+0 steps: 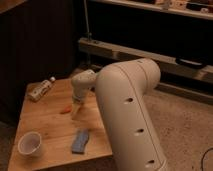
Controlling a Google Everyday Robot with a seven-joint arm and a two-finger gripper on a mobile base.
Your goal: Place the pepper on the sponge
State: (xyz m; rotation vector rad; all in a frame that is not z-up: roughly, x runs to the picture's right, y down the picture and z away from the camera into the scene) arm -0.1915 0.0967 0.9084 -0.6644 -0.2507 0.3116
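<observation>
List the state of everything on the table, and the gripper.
pepper: lying on the table, off the sponge.
sponge: flat, nothing on it.
bottle: on its side.
cup: upright.
gripper: low over the table, right beside the pepper.

We see a dim room with warm, yellowish light. The gripper (76,109) hangs low over the light brown wooden table (50,127), the brightest spot here. Beside the gripper, the big cream round robot arm (131,107) glows softly on top and is shaded below. Far beyond the gripper, the dark wooden wall (35,45) sinks into shadow.
</observation>
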